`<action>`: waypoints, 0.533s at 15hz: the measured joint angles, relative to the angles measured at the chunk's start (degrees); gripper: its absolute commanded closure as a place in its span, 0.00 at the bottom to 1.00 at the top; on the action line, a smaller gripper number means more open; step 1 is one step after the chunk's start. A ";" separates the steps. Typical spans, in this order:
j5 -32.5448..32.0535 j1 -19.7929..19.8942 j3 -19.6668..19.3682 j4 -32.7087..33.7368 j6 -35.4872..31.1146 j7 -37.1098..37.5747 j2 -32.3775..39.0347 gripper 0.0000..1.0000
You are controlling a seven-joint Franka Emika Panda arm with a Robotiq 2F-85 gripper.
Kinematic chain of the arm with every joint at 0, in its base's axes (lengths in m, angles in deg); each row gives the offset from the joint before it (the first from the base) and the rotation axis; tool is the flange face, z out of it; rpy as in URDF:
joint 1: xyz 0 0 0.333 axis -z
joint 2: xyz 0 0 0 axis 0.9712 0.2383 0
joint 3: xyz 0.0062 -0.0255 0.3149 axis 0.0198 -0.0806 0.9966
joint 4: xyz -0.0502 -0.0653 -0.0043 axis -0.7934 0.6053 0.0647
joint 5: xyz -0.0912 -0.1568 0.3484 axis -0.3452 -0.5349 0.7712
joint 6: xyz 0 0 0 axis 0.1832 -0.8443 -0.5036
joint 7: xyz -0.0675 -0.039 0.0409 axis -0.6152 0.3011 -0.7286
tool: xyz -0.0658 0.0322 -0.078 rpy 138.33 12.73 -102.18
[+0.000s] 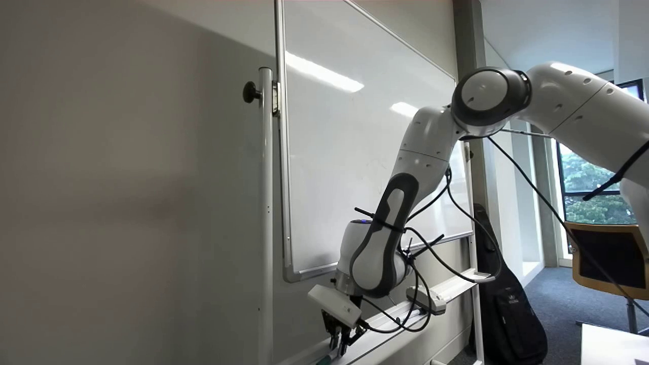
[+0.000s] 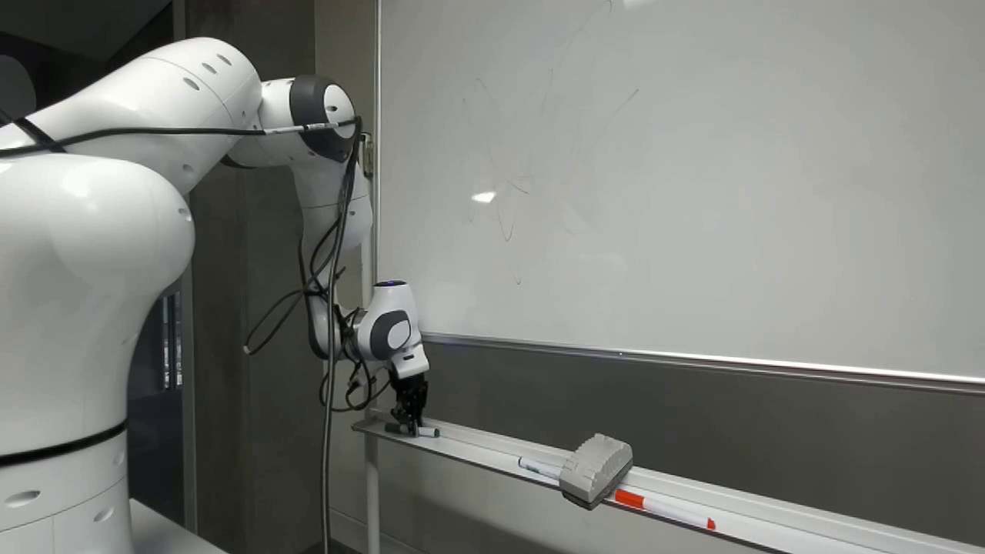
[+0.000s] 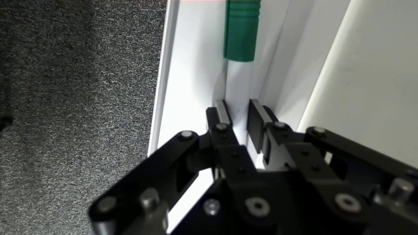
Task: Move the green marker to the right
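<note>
Tool closest to me in the wrist view: black and jointed, it is clamped on the white barrel of the green marker — pressed from both sides. The marker's green cap sticks out ahead of the grip. Under it runs a narrow white table, and I cannot tell whether the marker touches it or is held slightly above. Past the table's edge, lower down, I see dark speckled carpet.

In an exterior view, I find the green marker near the left end of the table, lined up along its length. Well apart from it, farther right, sits a grey eraser. A white marker lies just beside the eraser on the left, and a red-capped marker just beside it on the right — whether either one touches it, I can't make out.

My white arm reaches down to the tool in both exterior views, with black cables drooping from it. Above and behind the table stands a whiteboard, glossy, with a few faint strokes drawn on it. Farthest off, in an exterior view, I see a tilted black bag, a chair and a window with green foliage outside.
</note>
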 measured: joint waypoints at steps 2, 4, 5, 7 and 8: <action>0.06 0.00 0.20 -0.09 0.43 -1.61 -0.39 0.94; 0.13 -0.01 0.25 -0.15 1.89 -3.12 -0.99 0.94; 0.14 -0.01 0.23 -0.16 2.69 -3.65 -1.24 0.94; 0.15 -0.01 0.22 -0.24 4.61 -4.51 -1.95 0.94; 0.15 -0.02 0.23 -0.29 5.63 -5.08 -2.33 0.94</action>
